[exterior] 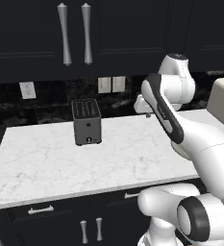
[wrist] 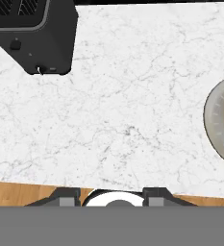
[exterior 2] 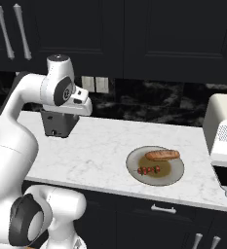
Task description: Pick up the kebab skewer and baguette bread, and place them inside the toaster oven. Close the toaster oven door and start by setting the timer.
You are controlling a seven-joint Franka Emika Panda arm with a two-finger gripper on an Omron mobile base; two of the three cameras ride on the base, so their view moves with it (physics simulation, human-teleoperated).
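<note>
A grey plate [exterior 2: 134, 171] on the marble counter carries the orange-brown baguette bread [exterior 2: 162, 155] and, just in front of it, the small dark kebab skewer [exterior 2: 149, 170]. The cream toaster oven [exterior 2: 224, 129] stands at the counter's right end, cut by the frame edge; its door is mostly out of view. My gripper [wrist: 111, 197] hovers above the counter, well to the left of the plate and to the right of the black toaster, pointing down. The fingertips [wrist: 68, 197] stand apart with nothing between them. In the hand view the plate's rim [wrist: 210, 120] shows at the right edge.
A black slot toaster [exterior: 87, 122] stands toward the back of the counter [exterior: 46, 163], also seen in the hand view as the black toaster [wrist: 36, 33]. Dark wall cabinets hang overhead. Wall outlets [exterior: 111, 84] sit on the backsplash. Drawers and wood floor lie below the counter's front edge.
</note>
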